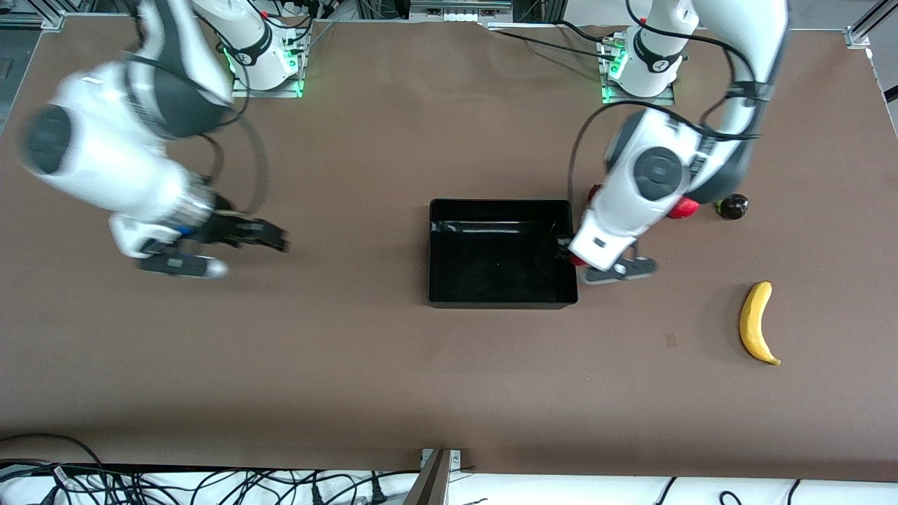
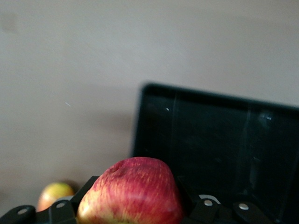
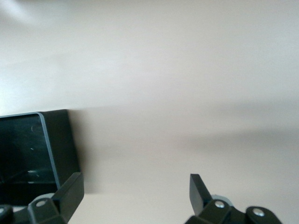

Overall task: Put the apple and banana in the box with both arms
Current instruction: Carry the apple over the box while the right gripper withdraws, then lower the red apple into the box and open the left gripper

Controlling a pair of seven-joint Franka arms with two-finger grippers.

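Observation:
My left gripper is shut on the red apple, which fills the space between its fingers. It holds the apple over the edge of the black box that faces the left arm's end; only a red sliver of the apple shows under the wrist in the front view. The box also shows in the left wrist view and the right wrist view. The yellow banana lies on the table toward the left arm's end, nearer the front camera than the box. My right gripper is open and empty over bare table toward the right arm's end.
A red fruit is partly hidden by the left arm, with a dark round fruit beside it. A yellowish-red fruit shows in the left wrist view beside the box. Brown table surrounds the box.

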